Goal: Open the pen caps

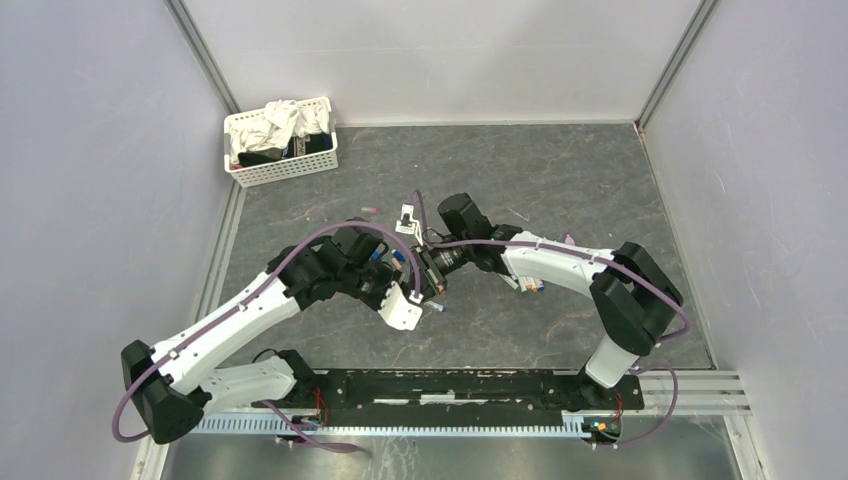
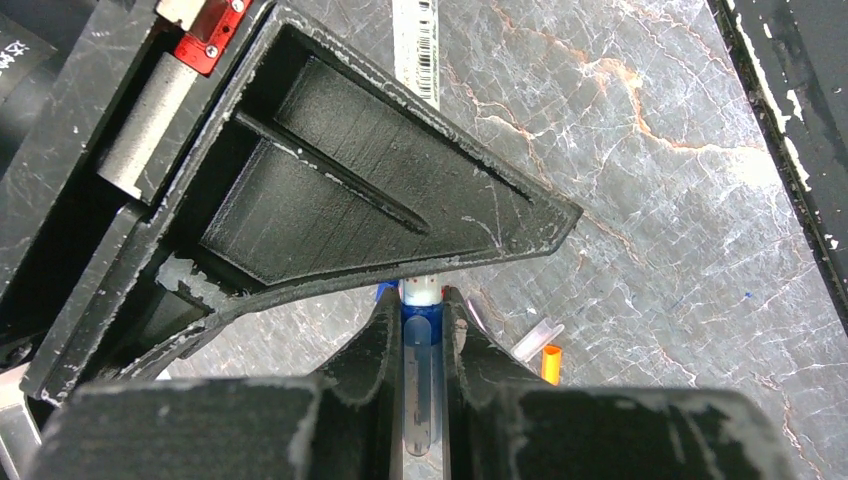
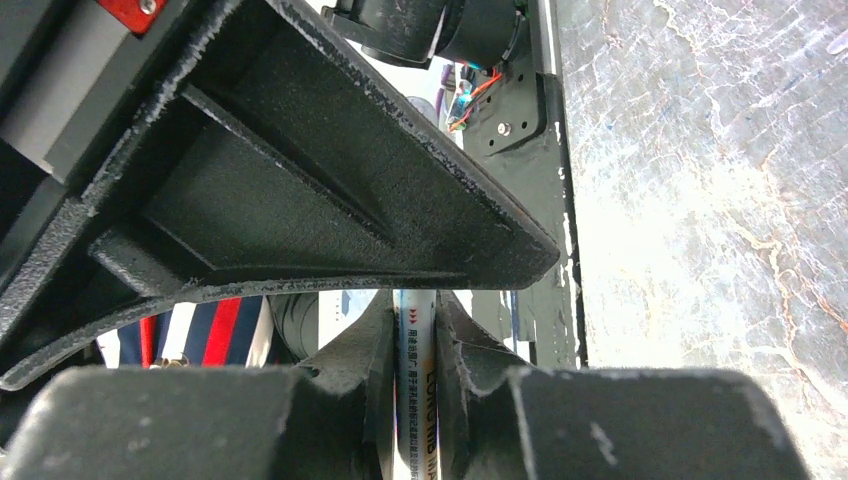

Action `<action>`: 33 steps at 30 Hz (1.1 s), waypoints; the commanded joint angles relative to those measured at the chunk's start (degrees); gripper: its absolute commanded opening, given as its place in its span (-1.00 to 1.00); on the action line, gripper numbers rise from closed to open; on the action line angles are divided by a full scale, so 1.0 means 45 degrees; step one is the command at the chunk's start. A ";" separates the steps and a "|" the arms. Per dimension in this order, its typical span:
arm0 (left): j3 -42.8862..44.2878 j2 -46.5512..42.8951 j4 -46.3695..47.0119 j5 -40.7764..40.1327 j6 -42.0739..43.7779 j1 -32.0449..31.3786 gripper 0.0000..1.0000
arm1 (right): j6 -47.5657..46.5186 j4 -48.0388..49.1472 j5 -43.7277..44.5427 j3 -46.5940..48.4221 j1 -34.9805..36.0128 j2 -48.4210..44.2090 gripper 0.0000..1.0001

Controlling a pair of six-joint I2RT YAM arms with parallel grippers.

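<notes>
Both grippers meet over the middle of the table, holding one pen between them. My left gripper (image 2: 422,300) is shut on the pen's blue cap (image 2: 420,335), whose translucent clip faces the camera. The white barrel (image 2: 415,45) runs on past the other gripper's finger. My right gripper (image 3: 415,305) is shut on that printed white barrel (image 3: 417,350). The cap still sits against the barrel. A loose orange cap (image 2: 551,364) and a clear cap (image 2: 535,340) lie on the table just right of the left fingers. In the top view the left gripper (image 1: 408,285) and the right gripper (image 1: 428,268) touch.
A white basket (image 1: 262,174) holding crumpled cloths stands at the back left. Small loose pen parts lie near the right forearm (image 1: 530,284) and at the back (image 1: 369,209). The black base rail (image 1: 450,385) runs along the near edge. Grey walls enclose the table.
</notes>
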 commanded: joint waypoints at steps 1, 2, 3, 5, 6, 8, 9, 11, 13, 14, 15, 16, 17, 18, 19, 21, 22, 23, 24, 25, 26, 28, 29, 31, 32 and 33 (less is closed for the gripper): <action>0.0367 0.0044 -0.0461 0.0258 -0.0307 0.0002 -0.95 | -0.0762 -0.1179 0.0380 0.0488 -0.0218 0.0070 -0.89; 0.0331 0.0052 -0.0518 0.0215 -0.0242 -0.0013 -0.95 | -0.0715 -0.1147 0.0374 0.0596 -0.0225 0.0122 -0.97; 0.0297 0.0097 -0.0569 0.0198 -0.0220 -0.0027 -0.95 | -0.0674 -0.1108 0.0368 0.0665 -0.0218 0.0171 -1.00; 0.0284 0.0200 -0.0583 0.0105 -0.0208 -0.0070 -0.59 | -0.0646 -0.1121 0.0286 0.0847 -0.0209 0.0278 -1.00; 0.0284 0.0245 -0.0538 0.0072 -0.0226 -0.0076 -0.30 | -0.0646 -0.1145 0.0258 0.0891 -0.0202 0.0299 -1.00; 0.0237 0.0287 -0.0315 -0.0020 -0.0217 -0.0095 -0.07 | -0.0657 -0.1207 0.0211 0.0958 -0.0193 0.0376 -1.00; 0.0228 0.0315 -0.0231 -0.0107 -0.0190 -0.0096 -0.06 | -0.0696 -0.1265 0.0199 0.0957 -0.0202 0.0394 -1.00; 0.0272 0.0436 -0.0136 -0.0242 -0.0165 -0.0096 -0.18 | -0.0824 -0.1406 0.0180 0.0934 -0.0187 0.0406 -1.00; 0.0367 0.0548 -0.0124 -0.0306 -0.0196 -0.0096 -0.43 | -0.0922 -0.1466 0.0157 0.0895 -0.0201 0.0403 -1.00; 0.0380 0.0574 -0.0135 -0.0299 -0.0173 -0.0096 -0.55 | -0.0919 -0.1476 0.0174 0.0878 -0.0187 0.0401 -1.00; 0.0399 0.0597 -0.0101 -0.0267 -0.0167 -0.0096 -0.60 | -0.0870 -0.1429 0.0177 0.0880 -0.0197 0.0416 -1.00; 0.0428 0.0617 -0.0051 -0.0197 -0.0211 -0.0096 -0.62 | -0.0692 -0.1231 0.0162 0.0875 -0.0177 0.0436 -1.00; 0.0453 0.0666 -0.0057 -0.0115 -0.0226 -0.0110 -0.63 | -0.0474 -0.0931 0.0105 0.0856 -0.0154 0.0471 -1.00; 0.0491 0.0721 -0.0052 -0.0058 -0.0264 -0.0156 -0.63 | -0.0207 -0.0615 0.0085 0.0865 -0.0122 0.0505 -1.00; 0.0508 0.0750 -0.0057 -0.0032 -0.0306 -0.0194 -0.61 | -0.0027 -0.0395 0.0050 0.0916 -0.0087 0.0548 -1.00; 0.0501 0.0777 -0.0057 -0.0045 -0.0352 -0.0246 -0.34 | 0.0107 -0.0227 0.0035 0.1049 -0.0017 0.0644 -1.00; 0.0458 0.0734 -0.0057 -0.0039 -0.0336 -0.0251 -0.19 | 0.0161 -0.0163 -0.0006 0.1087 0.0002 0.0686 -1.00; 0.0413 0.0702 -0.0045 -0.0063 -0.0276 -0.0269 -0.12 | 0.0198 -0.0106 -0.0017 0.1125 0.0013 0.0710 -1.00; 0.0376 0.0620 -0.0029 -0.0108 -0.0239 -0.0262 -0.07 | 0.0214 -0.0100 -0.0033 0.1115 0.0021 0.0728 -1.00; 0.0322 0.0561 0.0022 -0.0170 -0.0222 -0.0270 -0.06 | 0.0194 -0.0088 -0.0044 0.1096 0.0031 0.0731 -1.00; 0.0279 0.0522 0.0055 -0.0207 -0.0183 -0.0271 -0.06 | 0.0194 -0.0086 -0.0057 0.1082 0.0027 0.0745 -1.00; 0.0246 0.0465 0.0035 -0.0228 -0.0142 -0.0269 -0.25 | 0.0166 -0.0139 -0.0075 0.1033 0.0027 0.0735 -1.00; 0.0255 0.0476 -0.0029 -0.0241 -0.0081 -0.0271 -0.44 | 0.0131 -0.0205 -0.0077 0.1027 0.0027 0.0731 -1.00; 0.0279 0.0522 -0.0145 -0.0298 -0.0034 -0.0272 -0.73 | -0.0042 -0.0395 -0.0058 0.0993 0.0022 0.0701 -1.00; 0.0274 0.0522 -0.0193 -0.0362 -0.0028 -0.0272 -0.81 | -0.0129 -0.0530 -0.0038 0.1012 0.0023 0.0692 -1.00; 0.0256 0.0513 -0.0238 -0.0414 0.0021 -0.0272 -0.85 | -0.0226 -0.0652 -0.0038 0.1012 0.0023 0.0665 -1.00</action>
